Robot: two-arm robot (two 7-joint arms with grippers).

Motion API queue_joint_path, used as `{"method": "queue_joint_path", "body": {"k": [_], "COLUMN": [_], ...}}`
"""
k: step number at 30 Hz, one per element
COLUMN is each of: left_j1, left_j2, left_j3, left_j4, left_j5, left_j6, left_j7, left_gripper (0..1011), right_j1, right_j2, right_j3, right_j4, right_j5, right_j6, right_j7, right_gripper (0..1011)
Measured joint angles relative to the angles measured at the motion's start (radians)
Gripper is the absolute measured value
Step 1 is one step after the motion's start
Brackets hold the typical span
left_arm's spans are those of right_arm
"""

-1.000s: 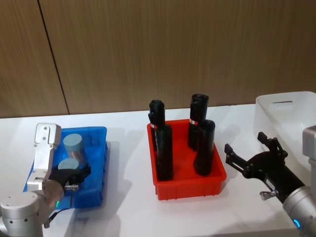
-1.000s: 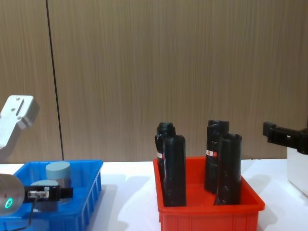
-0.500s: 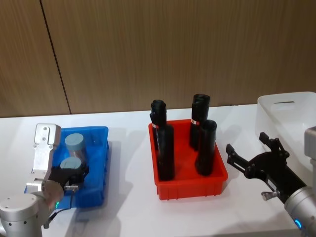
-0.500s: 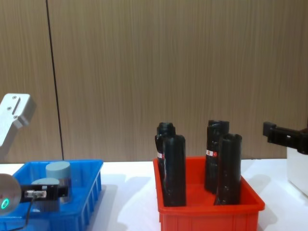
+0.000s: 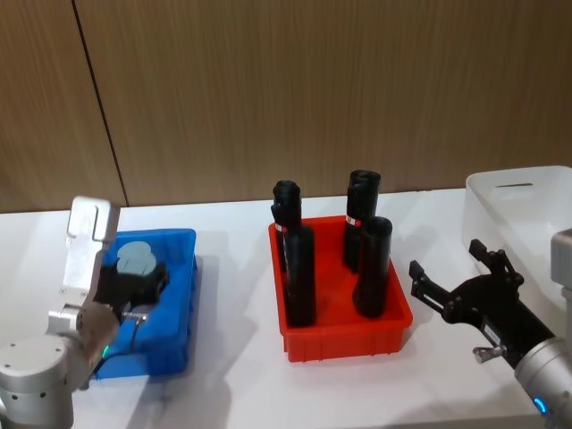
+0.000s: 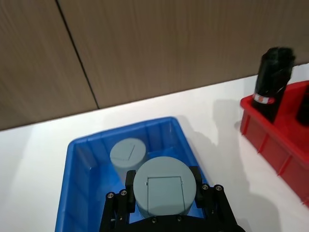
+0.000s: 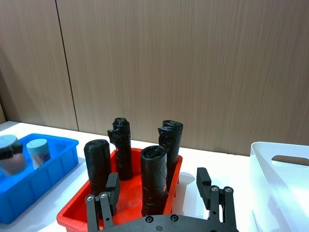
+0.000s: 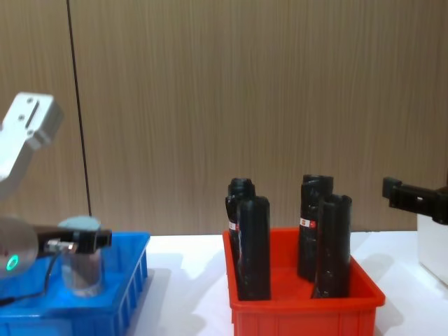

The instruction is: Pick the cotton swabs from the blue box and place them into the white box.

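Up since 1 s ago: left pincer clamped on one cotton swabs jar, raised over blue box | wood-panel wall | white desk | 1 white box, far right | 1 red bin, 4 black bottles upright | second jar in blue box | right pincer wide, empty, beside red bin

On the table, the left box holds one cotton swab jar; the left gripper holds another above it. Four bottles stand in the middle bin; the right box sits far right.

Right gripper jaws apart, facing red bin.
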State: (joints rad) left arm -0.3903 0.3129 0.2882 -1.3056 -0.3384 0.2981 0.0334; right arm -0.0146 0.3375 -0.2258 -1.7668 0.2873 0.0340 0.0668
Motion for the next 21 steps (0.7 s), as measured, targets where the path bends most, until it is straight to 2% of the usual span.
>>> {"method": "queue_joint_path", "body": {"k": [9, 21], "left_j1": [0.002, 0.0], "left_j2": [0.013, 0.027], "left_j3": [0.0, 0.002], "left_j4": [-0.077, -0.141], "left_j5": [0.034, 0.043], "left_j6": [-0.019, -0.022], "left_j7": [-0.089, -0.237], "left_gripper": [664, 664], "right_j1": [0.0, 0.0], "right_j2": [0.0, 0.0], "right_j3": [0.0, 0.0], "right_j4": [0.0, 0.0], "right_j5": [0.0, 0.0], "right_j6": [0.0, 0.0], "right_j7": [0.0, 0.0], "right_gripper": [1002, 1002]}}
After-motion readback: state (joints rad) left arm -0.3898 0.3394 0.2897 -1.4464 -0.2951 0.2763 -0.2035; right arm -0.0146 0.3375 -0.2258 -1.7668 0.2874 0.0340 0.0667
